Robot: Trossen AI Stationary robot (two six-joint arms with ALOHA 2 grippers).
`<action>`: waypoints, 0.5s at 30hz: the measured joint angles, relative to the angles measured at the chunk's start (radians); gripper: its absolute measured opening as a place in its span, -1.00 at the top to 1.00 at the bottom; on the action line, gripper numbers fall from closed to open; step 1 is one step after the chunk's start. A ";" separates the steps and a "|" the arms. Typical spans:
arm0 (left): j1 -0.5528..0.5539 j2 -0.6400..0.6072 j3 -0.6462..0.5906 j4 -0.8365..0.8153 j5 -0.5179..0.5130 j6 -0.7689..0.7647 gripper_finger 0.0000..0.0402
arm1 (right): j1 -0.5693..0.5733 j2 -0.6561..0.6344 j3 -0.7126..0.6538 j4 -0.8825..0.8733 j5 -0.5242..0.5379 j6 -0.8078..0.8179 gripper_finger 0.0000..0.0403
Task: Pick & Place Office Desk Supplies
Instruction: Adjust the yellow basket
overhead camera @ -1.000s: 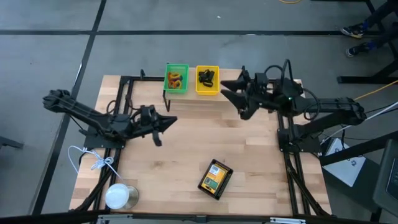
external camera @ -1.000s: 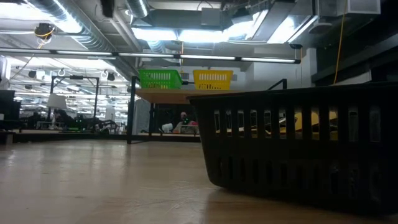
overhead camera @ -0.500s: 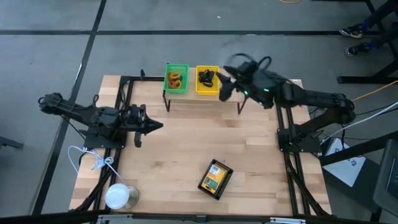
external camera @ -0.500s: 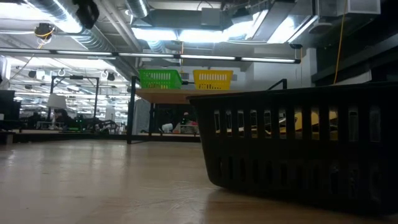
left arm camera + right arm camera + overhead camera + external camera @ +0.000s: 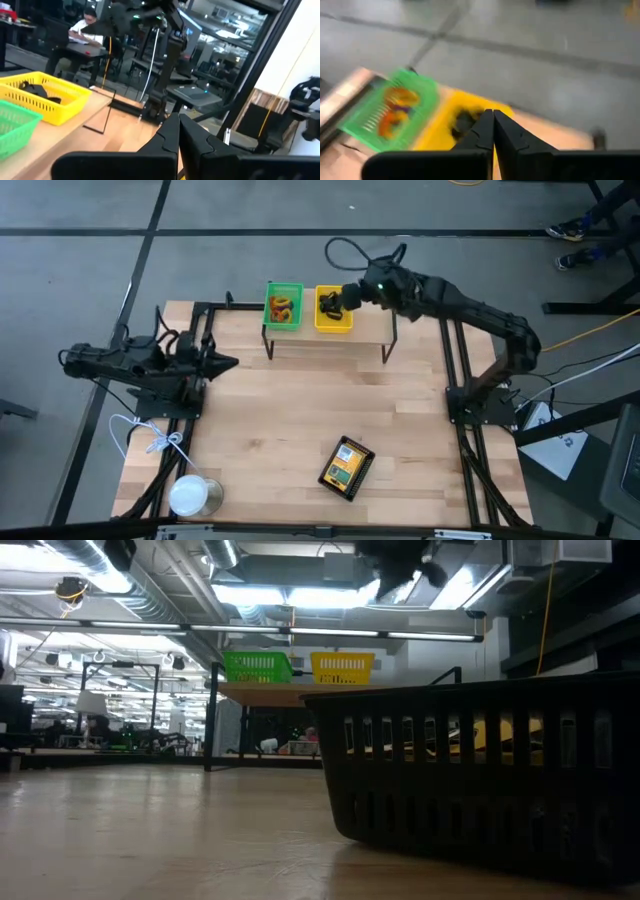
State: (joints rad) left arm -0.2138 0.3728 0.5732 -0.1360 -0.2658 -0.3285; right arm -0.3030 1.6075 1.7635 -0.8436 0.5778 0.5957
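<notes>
No text can be read anywhere; the printing on the small yellow-orange-green printed box (image 5: 346, 467) in the black mesh tray is too small to make out

Bright ceiling strip lights glare in the low view; the right wrist view is motion-blurred, the high view evenly lit

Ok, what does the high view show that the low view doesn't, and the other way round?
Only the high view: both arms in full, the left gripper shut at the table's left, the right gripper shut above the yellow tray, the tray contents, a white can and cord. Only the low view: the room beyond the table and the black tray's mesh wall close up. Both: the green tray, the yellow tray, the black tray and the wooden table.
</notes>
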 joint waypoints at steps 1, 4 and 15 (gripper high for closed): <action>0.000 -0.001 0.000 -0.003 0.000 0.000 0.98 | -0.025 0.009 0.000 -0.050 -0.032 0.041 0.98; 0.000 0.000 -0.001 -0.005 -0.008 0.007 0.98 | -0.076 0.050 -0.001 -0.147 -0.052 0.060 0.98; 0.000 0.006 -0.001 -0.008 -0.077 -0.049 0.98 | -0.182 0.215 0.000 -0.090 -0.269 -0.013 0.99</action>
State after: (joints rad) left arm -0.2138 0.3783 0.5724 -0.1442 -0.3426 -0.3771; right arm -0.4849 1.8226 1.7634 -0.9339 0.3089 0.5831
